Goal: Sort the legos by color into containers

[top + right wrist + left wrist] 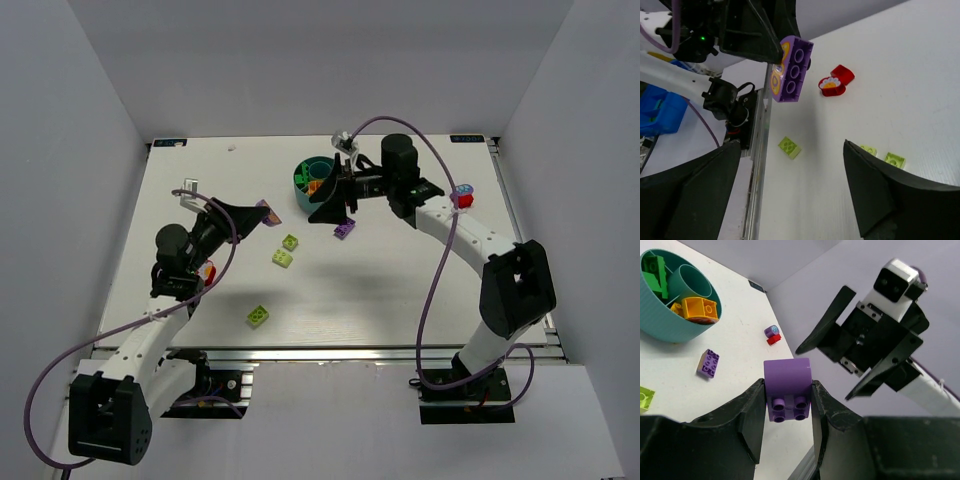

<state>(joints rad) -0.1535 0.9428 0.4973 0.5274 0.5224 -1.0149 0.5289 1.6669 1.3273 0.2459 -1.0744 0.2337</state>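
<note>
Left gripper (787, 390) clenches a purple brick (787, 382) in the air left of the bowl (675, 331). The right gripper (791, 144) hangs spread (nothing in it) beside the bowl. Lime bricks (283, 258) lie scattered on the white table (400, 290) nearer than the bowl, and grey walls (60, 150) close three sides.

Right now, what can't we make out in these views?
- Teal bowl contents: in the top view the right gripper covers its right part; in the left wrist view the frame edge crops it.
- Red brick: top view, partly under the left arm, too small for shape.
- Lime brick: left wrist view, cut by the left edge.
</note>
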